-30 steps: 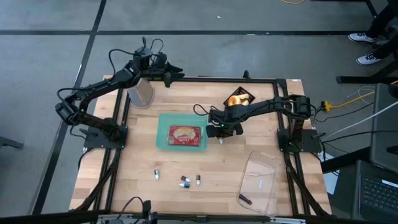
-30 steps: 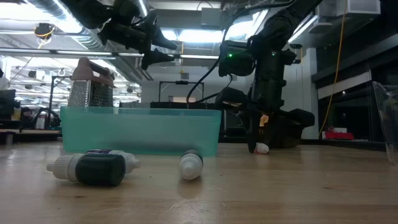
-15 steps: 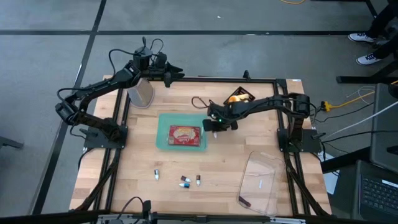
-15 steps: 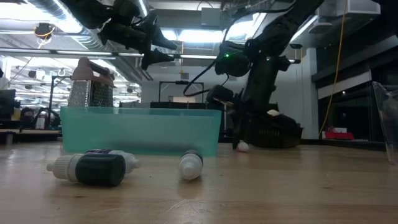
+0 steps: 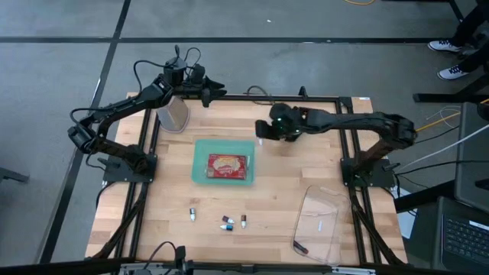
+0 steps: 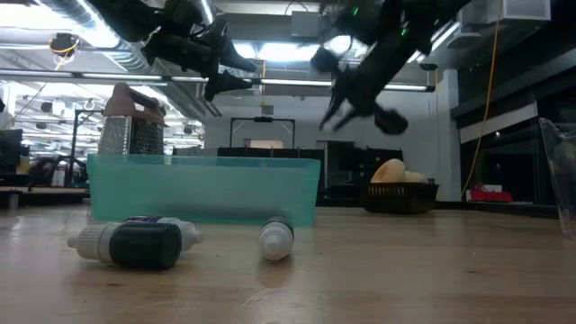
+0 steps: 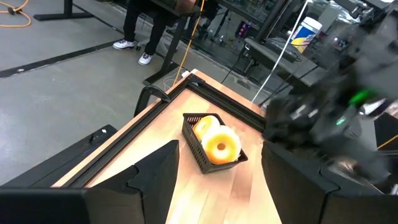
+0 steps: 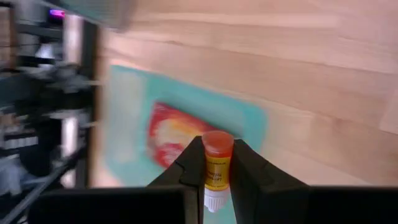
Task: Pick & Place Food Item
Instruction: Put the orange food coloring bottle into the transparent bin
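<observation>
The right gripper (image 5: 262, 130) has risen from the table and moved up over the tray's (image 5: 200, 174) far right corner. Its fingers are closed on a small bottle (image 8: 216, 169) with an orange cap. Three more bottles (image 5: 226, 222) lie near the front edge. One basket (image 7: 198, 146) holds two pastries. The left gripper (image 5: 217, 92) hangs wide open and empty at the back, beside the grater (image 5: 173, 114).

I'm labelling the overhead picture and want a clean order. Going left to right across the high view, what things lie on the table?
Metal grater → teal tray with the red food packet in it → right gripper, shut on a small bottle → clear plastic container.
</observation>
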Available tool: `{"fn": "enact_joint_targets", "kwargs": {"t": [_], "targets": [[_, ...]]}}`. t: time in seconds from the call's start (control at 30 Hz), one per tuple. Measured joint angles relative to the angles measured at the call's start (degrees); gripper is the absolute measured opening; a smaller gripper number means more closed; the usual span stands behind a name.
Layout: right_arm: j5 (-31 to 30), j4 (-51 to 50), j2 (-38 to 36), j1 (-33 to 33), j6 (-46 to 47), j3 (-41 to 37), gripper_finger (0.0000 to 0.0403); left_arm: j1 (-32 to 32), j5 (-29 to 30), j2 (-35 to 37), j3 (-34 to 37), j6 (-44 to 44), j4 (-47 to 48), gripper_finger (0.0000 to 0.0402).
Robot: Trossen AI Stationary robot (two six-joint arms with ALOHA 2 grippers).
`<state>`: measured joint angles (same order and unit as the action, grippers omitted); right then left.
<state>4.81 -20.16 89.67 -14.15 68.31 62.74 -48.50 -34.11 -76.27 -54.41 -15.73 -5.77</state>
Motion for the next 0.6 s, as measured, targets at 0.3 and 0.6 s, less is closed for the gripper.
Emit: {"fn": "enact_joint_targets", "kwargs": {"t": [0.3,0.6], "targets": [[2.89,-0.38,-14.61,5.94,-1.47,0.06,0.0045,-0.01,0.00,0.00,0.00,-0.05,-0.01,0.0223],[4.26,-6.96,-22.32,22.09,6.18,0.15,0.0045,-0.01,-0.02,0.00,0.00,-0.17,0.23,0.0223]]}}
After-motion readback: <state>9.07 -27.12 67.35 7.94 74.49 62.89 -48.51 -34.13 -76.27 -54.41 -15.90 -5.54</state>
